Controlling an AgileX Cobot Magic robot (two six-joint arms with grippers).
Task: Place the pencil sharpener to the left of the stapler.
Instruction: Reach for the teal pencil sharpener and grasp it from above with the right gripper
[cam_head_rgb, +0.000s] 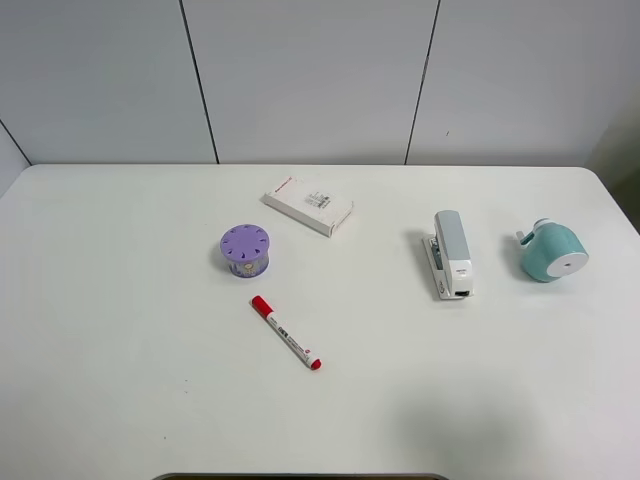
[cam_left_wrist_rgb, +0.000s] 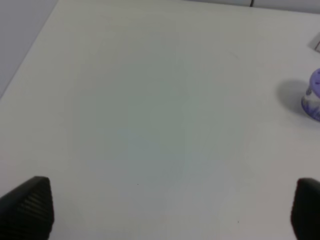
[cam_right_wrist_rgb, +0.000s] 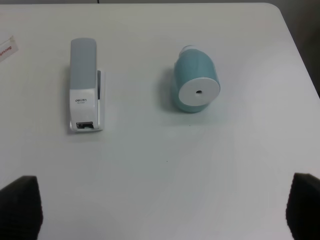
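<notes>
While left fingers (cam_left_wrist_rgb: 27, 207) and right fingers (cam_right_wrist_rgb: 20, 205) gape empty, one pencil sharpener (cam_head_rgb: 553, 251), one stapler (cam_head_rgb: 452, 255).

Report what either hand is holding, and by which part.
Nothing is held. The left hand and the right hand are both open and empty; the pencil sharpener lies untouched on the table, right of the stapler.

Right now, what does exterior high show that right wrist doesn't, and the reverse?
Only exterior high: the purple holed container, the red-capped marker and the whole white box. Only right wrist: the right hand, open and empty. Both: the stapler with the pencil sharpener lying apart on its right, and the white table; right wrist catches just a corner of the box.
</notes>
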